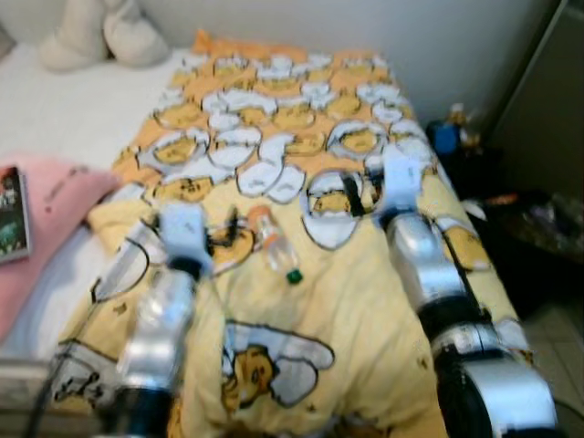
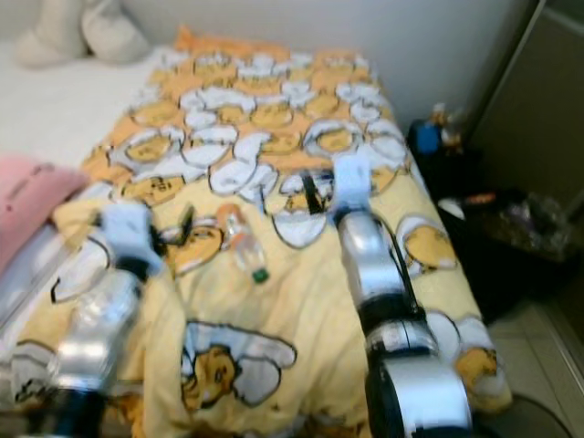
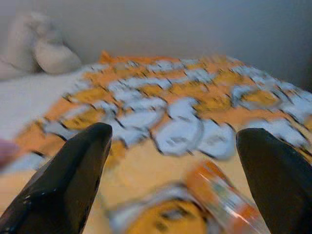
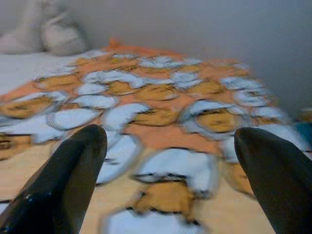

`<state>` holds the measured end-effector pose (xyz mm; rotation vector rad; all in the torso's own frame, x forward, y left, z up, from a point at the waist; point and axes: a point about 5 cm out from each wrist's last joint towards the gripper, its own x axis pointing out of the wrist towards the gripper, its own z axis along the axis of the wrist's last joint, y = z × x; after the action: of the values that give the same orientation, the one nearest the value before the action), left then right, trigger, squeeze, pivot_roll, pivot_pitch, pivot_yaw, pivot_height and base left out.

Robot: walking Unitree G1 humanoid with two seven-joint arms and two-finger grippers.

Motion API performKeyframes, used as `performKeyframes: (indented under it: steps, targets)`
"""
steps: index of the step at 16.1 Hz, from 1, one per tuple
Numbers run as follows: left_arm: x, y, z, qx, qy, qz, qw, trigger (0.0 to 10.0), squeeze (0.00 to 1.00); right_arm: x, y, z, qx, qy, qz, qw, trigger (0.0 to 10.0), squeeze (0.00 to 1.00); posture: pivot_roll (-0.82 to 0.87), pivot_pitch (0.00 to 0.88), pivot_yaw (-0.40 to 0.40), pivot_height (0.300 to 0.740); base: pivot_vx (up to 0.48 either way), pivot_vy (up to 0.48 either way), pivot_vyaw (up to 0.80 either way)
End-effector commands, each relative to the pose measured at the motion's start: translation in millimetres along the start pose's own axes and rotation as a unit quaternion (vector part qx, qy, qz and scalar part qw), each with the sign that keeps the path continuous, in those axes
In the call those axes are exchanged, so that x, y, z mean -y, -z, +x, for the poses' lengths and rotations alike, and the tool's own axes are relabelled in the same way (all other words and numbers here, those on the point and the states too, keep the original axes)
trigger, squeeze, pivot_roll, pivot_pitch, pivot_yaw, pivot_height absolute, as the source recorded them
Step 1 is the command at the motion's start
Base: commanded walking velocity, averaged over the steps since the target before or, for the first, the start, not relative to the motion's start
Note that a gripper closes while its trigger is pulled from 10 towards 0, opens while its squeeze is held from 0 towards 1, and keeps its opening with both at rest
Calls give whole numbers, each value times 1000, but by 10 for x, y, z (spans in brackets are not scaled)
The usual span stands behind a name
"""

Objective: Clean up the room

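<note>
A: Looking down over the bed point(image 1: 82, 119): white sheet on the robot's left, and a yellow-and-orange cartoon blanket point(image 1: 347, 310) spread across most of the rest. Two pale pillows point(image 1: 100, 32) sit at the head, against the wall.

B: Smaller items?

A: A pink pillow point(image 1: 55, 219) lies at the left edge with a book point(image 1: 11, 214) resting on it. Dark clutter stands on the floor beside the bed on the right, too blurred to name. Smallest: a clear plastic bottle point(image 1: 274, 242) with an orange label and green cap, lying on its side on the blanket, between the two arms.

B: Claws?

A: Left claw point(image 3: 173, 146) has its fingers spread wide, nothing held; in its wrist view the bottle lies just ahead and below, towards one finger. Right claw point(image 4: 170, 141) is likewise wide open and empty, hovering over bare blanket further up the bed.

B: Progress?

A: Judged early. Bottle, pink pillow and book all lie loose on the bed; nothing visibly put away. The bottle looks like the item in hand, not yet grasped. The frames are blurred, so finer detail is uncertain.
</note>
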<state>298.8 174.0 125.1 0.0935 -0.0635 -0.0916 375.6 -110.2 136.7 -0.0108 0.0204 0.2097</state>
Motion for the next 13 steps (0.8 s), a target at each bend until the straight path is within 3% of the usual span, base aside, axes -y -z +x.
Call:
performKeyframes:
  steps: [1,2,3,5,8,9,11,13]
  targets:
    - [-75,-68,-38,-9,32,-6,999,10000,0,-111,186,-14,-47,-15,18,999,10000,0,141,29,12,740,0,0,0]
    - [-64,-96,-42,-19,67,-10,998,10000,0,-133,195,0,-54,-18,15,998,10000,0,146,36,17,740,0,0,0]
    - [32,-241,-107,-27,167,-27,985,10000,0,-138,208,28,-65,-7,14,998,10000,0,173,71,24,740,0,0,0]
    - [212,-437,-284,-22,266,-32,963,10000,0,-123,175,64,-66,18,4,998,10000,0,195,116,27,740,0,0,0]
    - [329,-586,-457,-21,318,-37,947,10000,0,-187,104,118,-57,20,3,998,10000,0,218,151,29,740,0,0,0]
    - [414,-606,-642,-43,384,-13,922,10000,0,-272,133,132,-74,12,-20,997,10000,0,241,174,27,740,0,0,0]
    - [444,-623,-802,-61,420,8,906,10000,0,-323,208,113,-93,4,-13,996,10000,0,262,196,21,740,0,0,0]
    - [458,-671,-908,-75,427,9,901,10000,0,-355,301,80,-114,3,-2,993,10000,0,287,223,14,740,0,0,0]
